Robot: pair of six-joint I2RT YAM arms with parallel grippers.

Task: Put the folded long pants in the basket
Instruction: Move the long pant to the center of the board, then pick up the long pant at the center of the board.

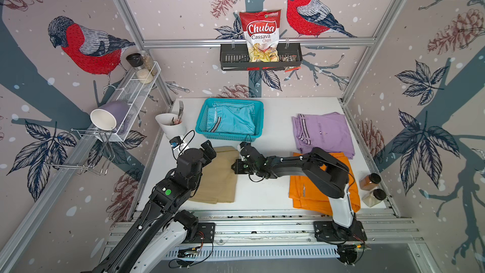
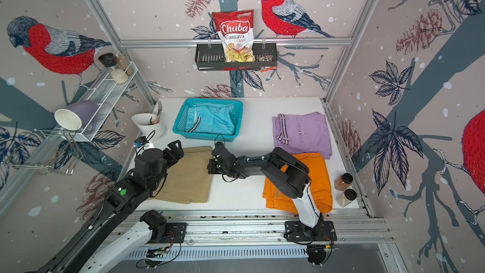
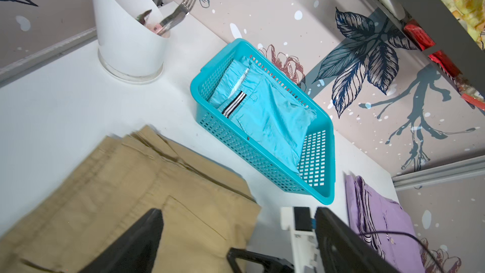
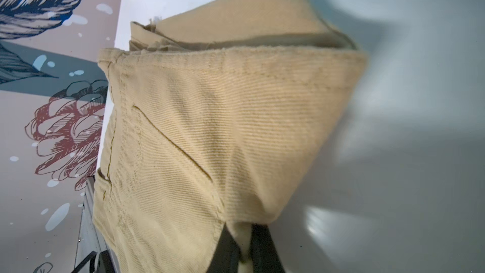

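While the right pincer (image 4: 244,242) pinches beige pants (image 4: 210,127) near the basket (image 1: 228,135), left pincer (image 3: 237,212) gapes, seemingly above them.

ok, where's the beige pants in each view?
In a top view: beige pants left of centre, just nearside of the teal basket.
In a top view: same spot.
Left wrist: lower left of the picture.
Right wrist: fills the middle, right gripper shut on its edge.
Shared landmark: teal basket, except in right wrist.
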